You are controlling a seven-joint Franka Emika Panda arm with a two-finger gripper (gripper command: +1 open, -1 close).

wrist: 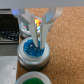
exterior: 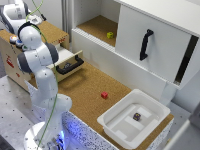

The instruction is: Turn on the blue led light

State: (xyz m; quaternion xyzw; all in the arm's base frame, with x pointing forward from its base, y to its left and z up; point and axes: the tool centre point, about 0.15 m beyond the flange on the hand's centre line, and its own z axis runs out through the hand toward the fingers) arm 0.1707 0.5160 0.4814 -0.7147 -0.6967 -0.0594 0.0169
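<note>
The blue led light (wrist: 31,48) is a round blue cap in a silvery ring, seen close up in the wrist view. My gripper (wrist: 36,42) stands directly over it, fingers drawn together, tips at or just touching the cap's edge. An orange glow shows between the fingers (wrist: 45,31) higher up. A green-capped button (wrist: 33,79) lies beside the blue one. In the exterior view the arm (exterior: 31,55) reaches over the wooden box (exterior: 10,55) at the exterior view's left, and the gripper tips and the light are hidden behind it.
An open drawer with a black handle (exterior: 70,65) juts from the box. A red block (exterior: 104,95) lies on the cork table. A white bin (exterior: 131,127) holds a small dark object (exterior: 136,116). A white cabinet door with a black handle (exterior: 145,44) stands behind.
</note>
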